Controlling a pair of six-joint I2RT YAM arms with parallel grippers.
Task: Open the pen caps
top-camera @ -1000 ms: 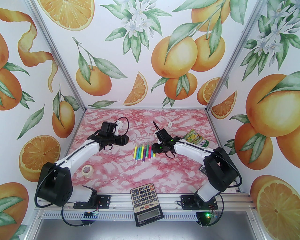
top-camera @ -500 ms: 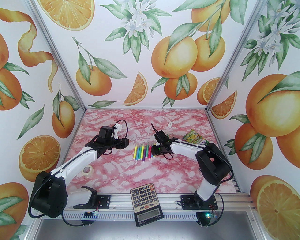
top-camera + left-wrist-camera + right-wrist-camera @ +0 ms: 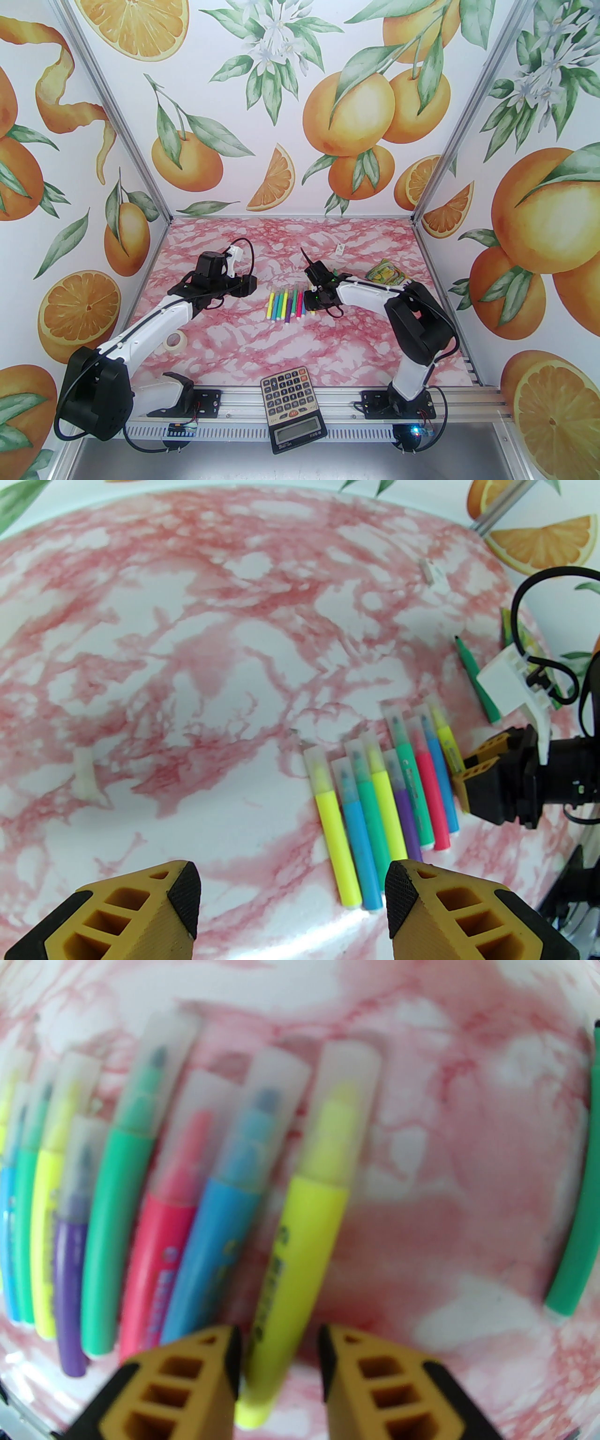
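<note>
The left jaws stand wide open, empty. The right jaws, partly open, straddle a blurred yellow pen (image 3: 300,1241); we cannot tell if they touch it.

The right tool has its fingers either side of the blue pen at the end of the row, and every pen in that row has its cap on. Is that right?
Not quite. In the right wrist view the right tool straddles the yellow pen at the end of the row; the blue pen is its neighbour. The caps are all on.
</note>
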